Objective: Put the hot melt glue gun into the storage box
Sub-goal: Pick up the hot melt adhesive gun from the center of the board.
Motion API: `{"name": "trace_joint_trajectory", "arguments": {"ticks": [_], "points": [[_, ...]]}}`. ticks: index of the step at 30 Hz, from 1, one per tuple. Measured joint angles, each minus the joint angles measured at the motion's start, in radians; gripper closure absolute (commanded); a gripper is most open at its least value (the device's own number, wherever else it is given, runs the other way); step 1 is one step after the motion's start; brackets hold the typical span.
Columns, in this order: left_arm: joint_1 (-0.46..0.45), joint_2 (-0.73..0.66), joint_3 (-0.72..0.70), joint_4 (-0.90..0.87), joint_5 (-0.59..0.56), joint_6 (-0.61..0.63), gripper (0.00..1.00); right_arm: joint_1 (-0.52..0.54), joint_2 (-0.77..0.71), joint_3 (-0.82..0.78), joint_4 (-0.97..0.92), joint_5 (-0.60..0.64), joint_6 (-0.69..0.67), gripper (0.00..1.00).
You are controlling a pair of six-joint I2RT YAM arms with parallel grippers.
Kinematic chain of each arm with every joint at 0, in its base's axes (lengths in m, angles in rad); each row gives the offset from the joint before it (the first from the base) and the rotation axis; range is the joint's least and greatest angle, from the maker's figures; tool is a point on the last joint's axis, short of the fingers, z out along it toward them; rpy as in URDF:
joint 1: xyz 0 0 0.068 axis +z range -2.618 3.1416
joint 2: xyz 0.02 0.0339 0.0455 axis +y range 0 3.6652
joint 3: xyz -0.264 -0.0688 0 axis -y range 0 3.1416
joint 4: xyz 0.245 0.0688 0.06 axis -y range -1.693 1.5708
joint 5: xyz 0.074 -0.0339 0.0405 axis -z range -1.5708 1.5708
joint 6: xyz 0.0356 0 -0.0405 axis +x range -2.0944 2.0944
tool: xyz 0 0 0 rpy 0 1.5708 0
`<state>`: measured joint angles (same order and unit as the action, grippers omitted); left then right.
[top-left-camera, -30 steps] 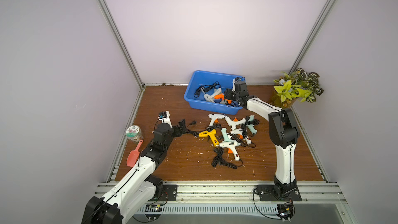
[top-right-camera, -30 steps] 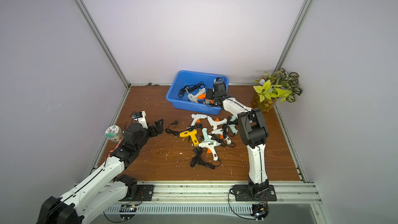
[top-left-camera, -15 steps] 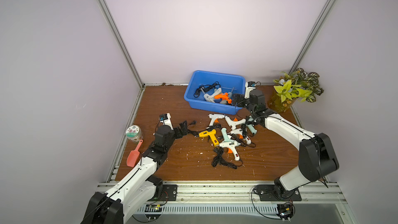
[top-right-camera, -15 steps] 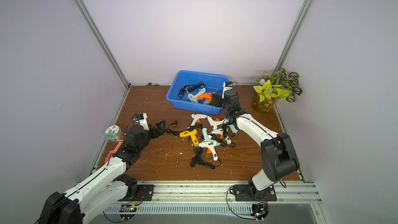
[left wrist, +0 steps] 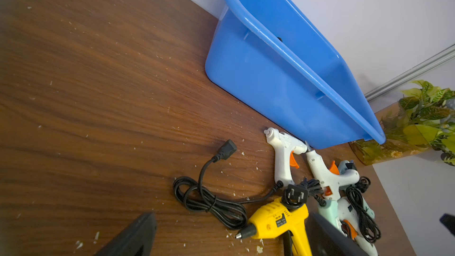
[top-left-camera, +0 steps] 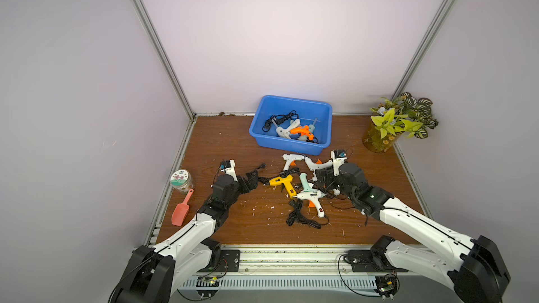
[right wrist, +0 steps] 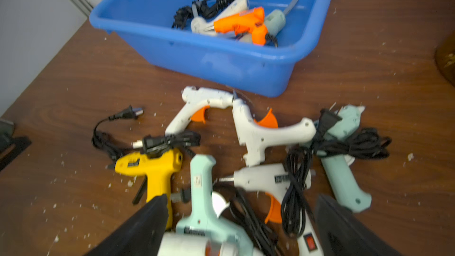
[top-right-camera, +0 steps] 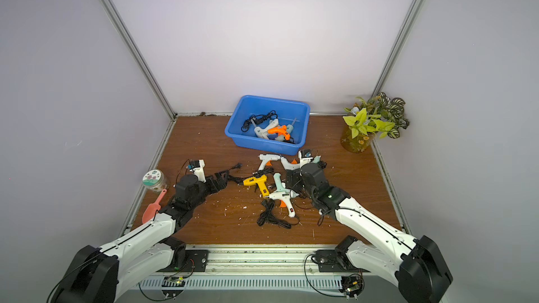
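Right wrist view gives you storage box (right wrist: pixel 221 62) interior: orange glue gun (right wrist: pixel 242 22) on paler guns, with black cord (right wrist: pixel 211 6). Left wrist view gives you glossy blue sloped wall and rolled rim.

Box sits far centre on wood-grain table (top-left-camera: pixel 221 141) flecked with white crumbs. Other hot melt glue guns (top-left-camera: pixel 303 188) heaped mid-table, just near of box, cords tangled.

Both arms stretched low toward heap. Your right gripper (right wrist: pixel 241 198) spread wide over mint gun (right wrist: pixel 203 193), gripping nothing. Your left gripper (left wrist: pixel 231 215) spread, empty, by yellow gun (left wrist: pixel 278 222) nozzle.
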<state>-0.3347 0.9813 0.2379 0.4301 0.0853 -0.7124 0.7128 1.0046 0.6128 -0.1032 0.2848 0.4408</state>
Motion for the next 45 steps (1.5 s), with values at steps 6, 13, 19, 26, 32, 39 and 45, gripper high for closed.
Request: {"name": "trace_joint_trajectory", "arguments": {"ticks": [6, 13, 19, 26, 32, 39, 45], "points": [[0.0, -0.02, -0.014, 0.024, -0.003, -0.023, 0.01, 0.101, -0.063, -0.103, -0.114, -0.002, 0.106, 0.1], [0.0, -0.022, -0.014, 0.03, -0.011, -0.025, 0.01, 0.179, -0.063, -0.178, -0.15, -0.06, 0.151, 0.15], [0.0, -0.023, -0.014, 0.03, -0.018, -0.025, 0.01, 0.181, -0.039, -0.198, -0.144, -0.114, 0.149, 0.26], [0.0, -0.028, -0.014, 0.029, -0.023, -0.025, 0.01, 0.182, 0.035, -0.198, -0.12, -0.16, 0.133, 0.37], [0.0, -0.033, -0.014, 0.029, -0.027, -0.025, 0.01, 0.182, 0.09, -0.195, -0.093, -0.169, 0.121, 0.41], [0.0, -0.033, -0.014, 0.029, -0.03, -0.025, 0.01, 0.182, 0.153, -0.177, -0.057, -0.185, 0.109, 0.5], [0.0, -0.033, -0.014, 0.028, -0.03, -0.025, 0.01, 0.182, 0.175, -0.166, -0.044, -0.183, 0.106, 0.64]]}}
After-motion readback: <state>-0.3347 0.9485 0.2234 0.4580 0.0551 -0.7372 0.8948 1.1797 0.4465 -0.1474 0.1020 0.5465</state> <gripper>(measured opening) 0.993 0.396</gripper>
